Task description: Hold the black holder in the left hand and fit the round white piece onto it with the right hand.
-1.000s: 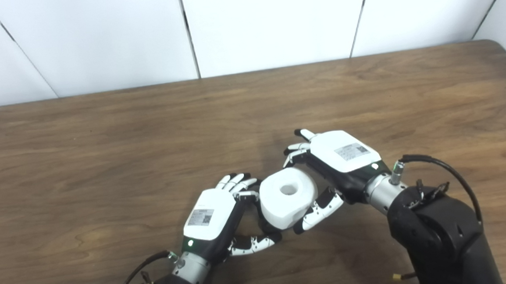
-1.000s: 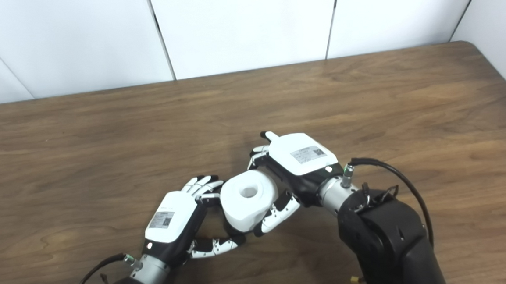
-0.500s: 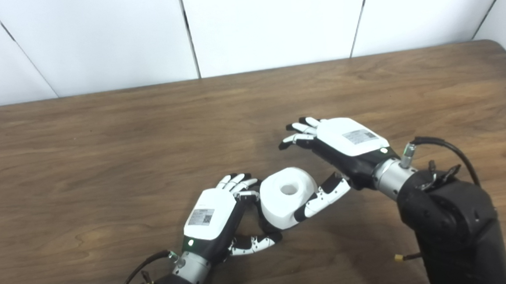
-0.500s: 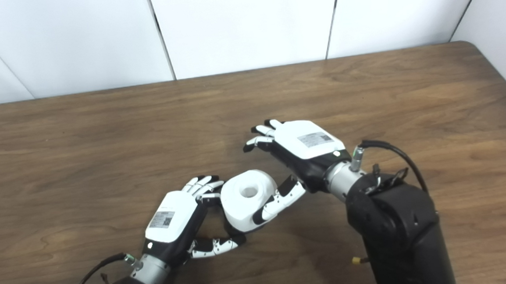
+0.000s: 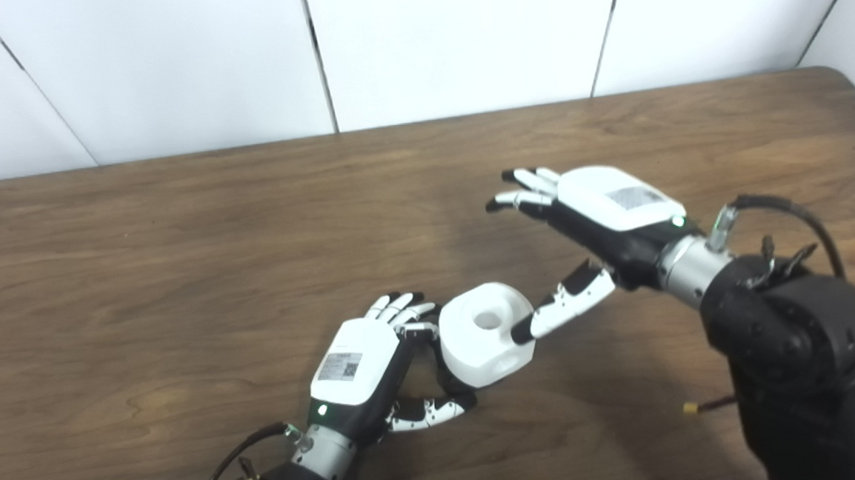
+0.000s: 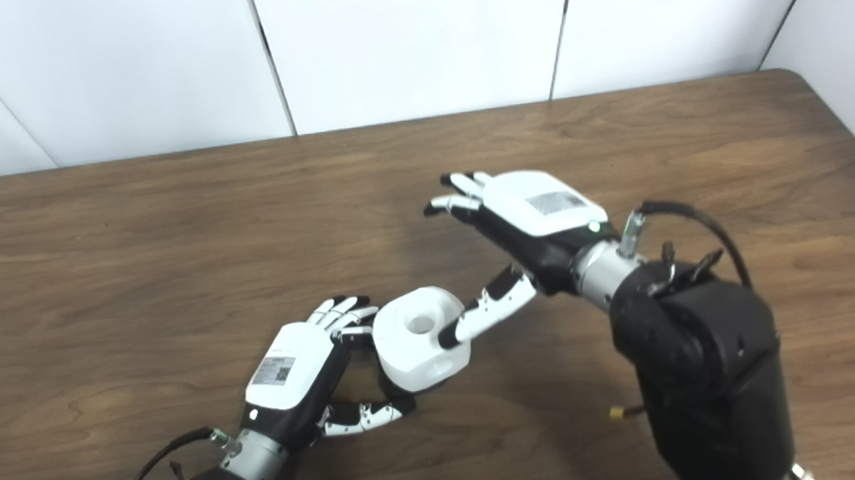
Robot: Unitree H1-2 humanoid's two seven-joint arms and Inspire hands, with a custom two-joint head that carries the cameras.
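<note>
White round piece point(image 5: 487, 333) seated at centre of wood surface point(image 5: 176, 248), on holder mostly hidden beneath, gripped by left robot hand point(image 5: 365, 366) at 9 o'clock. Right robot hand point(image 5: 604, 218) at 2 o'clock, released, fingers spread. Probably light, rigid, smooth; best gripped around rim.

Bright, even light falls from above; the white wall panels point(image 5: 460, 38) behind the table's far edge are close to washed out; the wooden table point(image 5: 138, 235) shows a mild sheen toward its far right corner but no hard glare; shadows are soft and short, darkest under the round white piece point(image 5: 485, 333) and the right hand point(image 5: 597, 218); both views are slightly soft overall
</note>
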